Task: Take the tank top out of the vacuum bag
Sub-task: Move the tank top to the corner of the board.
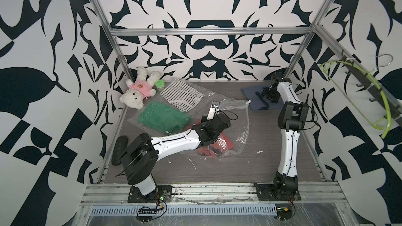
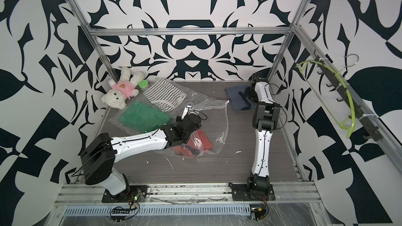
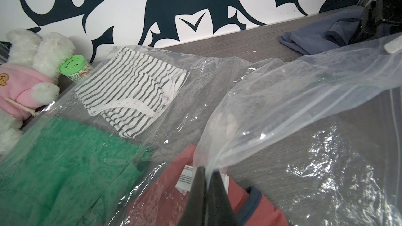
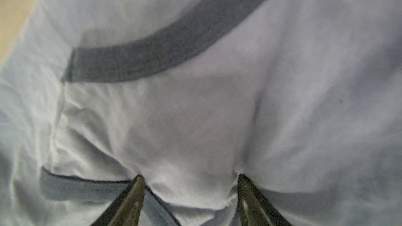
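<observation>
First, far left by the back wall: teddy bear, green-lidded jar, then a striped garment and a green garment under clear plastic; none of these concern the job. Mid-scene, the left gripper has its jaws clenched on the mouth edge of the vacuum bag, the film tented up from the pinch; a red garment lies inside. Far right, well apart from the bag, the blue tank top lies bunched on the surface, already out. The right gripper has its jaws apart, tips pressed into the cloth with a fold between them, nothing clamped. Reads as the set-down. Best done by lifting the right arm straight up so no fold snags a tip, with the left pinch held steady.
</observation>
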